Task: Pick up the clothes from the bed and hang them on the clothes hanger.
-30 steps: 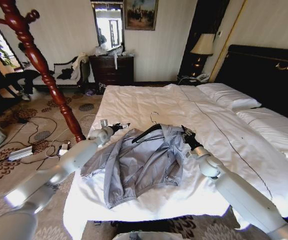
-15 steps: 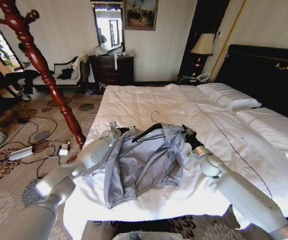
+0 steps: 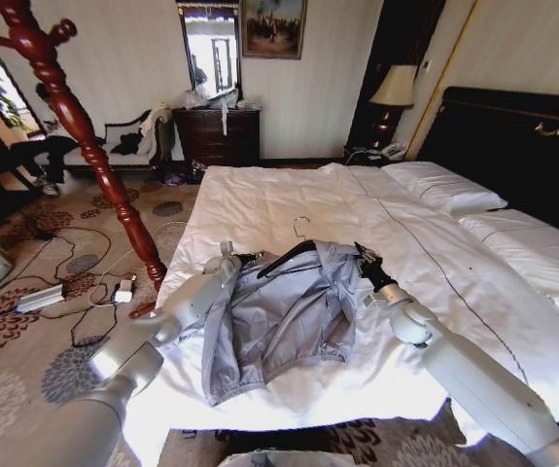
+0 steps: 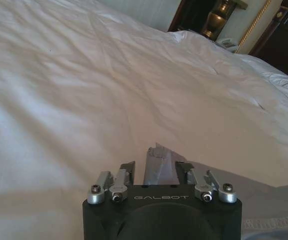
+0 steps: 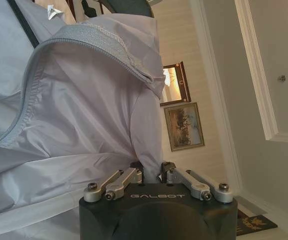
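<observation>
The pale grey jacket [image 3: 279,321] lies spread open on the white bed [image 3: 289,195], near its foot. The black clothes hanger [image 3: 284,258] sits at the jacket's collar with its wire hook [image 3: 301,227] standing clear of the duvet. My right gripper [image 3: 362,255] is at the jacket's right shoulder; in the right wrist view it [image 5: 151,169] is shut on a fold of the jacket [image 5: 83,115]. My left gripper [image 3: 245,258] is at the opposite shoulder, beside the hanger's end. In the left wrist view it [image 4: 155,167] is open, with a tip of grey fabric [image 4: 159,157] between its fingers.
A tall red wooden post [image 3: 85,136] stands on the carpet left of the bed. Cables and a power strip [image 3: 41,297] lie on the floor there. Pillows [image 3: 444,185] and the black headboard [image 3: 522,136] are at the right. A dresser [image 3: 221,134] stands at the far wall.
My left arm has swung right across the bed's edge, bringing its gripper down to the jacket's shoulder beside the hanger. The right gripper has kept its hold and barely moved.
</observation>
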